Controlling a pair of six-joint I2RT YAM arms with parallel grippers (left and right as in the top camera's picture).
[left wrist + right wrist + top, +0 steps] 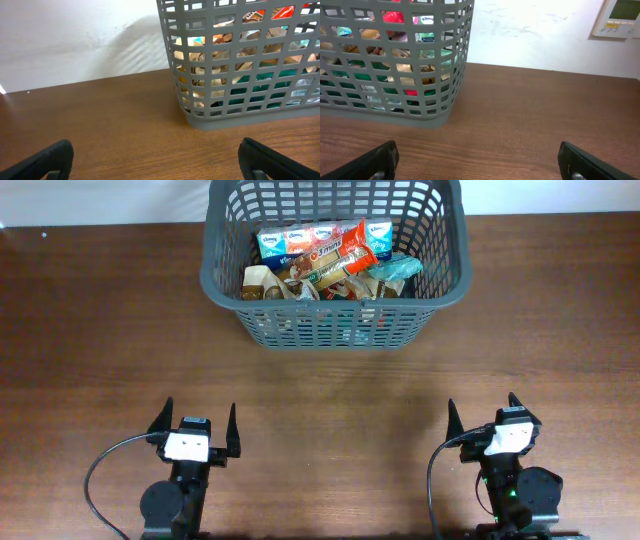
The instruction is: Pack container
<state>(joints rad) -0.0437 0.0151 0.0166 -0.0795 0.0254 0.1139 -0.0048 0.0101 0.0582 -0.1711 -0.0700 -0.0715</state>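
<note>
Container (330,330) stands at the far middle of the brown wooden counter (90,330), close to the white wall, and its front lattice side faces both arms. Inside it I see many snack packets lying in a loose pile: a row of blue and white tissue packs (300,242) at the back, a red and orange packet (355,245) lying across them, a teal packet (397,270) on the right side and a beige packet (262,280) on the left side.

The left arm (190,445) rests at the near edge of the counter, well apart from the container. The left jaws are spread wide and hold nothing; in the left wrist view the two dark fingers (47,160) sit at the lower corners, with bare wood between them and the container (240,117) ahead to the right.

The right arm (510,435) rests at the near edge on the other side. The right jaws are also wide apart and empty. In the right wrist view the fingers (590,162) frame bare wood, and the container (385,112) is ahead to the left. A white wall panel (617,17) hangs at the upper right.
</note>
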